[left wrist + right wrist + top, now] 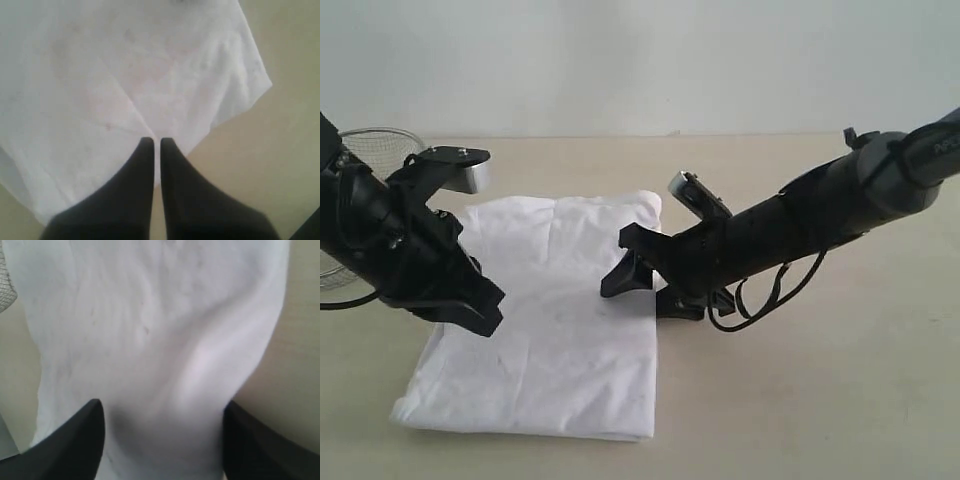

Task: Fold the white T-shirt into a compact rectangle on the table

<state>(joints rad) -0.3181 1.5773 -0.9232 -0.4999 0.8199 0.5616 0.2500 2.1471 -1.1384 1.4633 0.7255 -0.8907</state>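
While the white T-shirt (pixel 555 330) lies folded in a rough rectangle mid-way across the table (pixel 820 400), the right gripper (pixel 645 285) sits at its right edge. Jaws are spread wide, cloth spans the gap, nothing is clamped. Left gripper (pixel 480 305) is over the shirt's left edge, jaws pressed together; can't tell if any cloth is pinched. Wire mesh bowl (pixel 365 150) is far left, behind the left arm.
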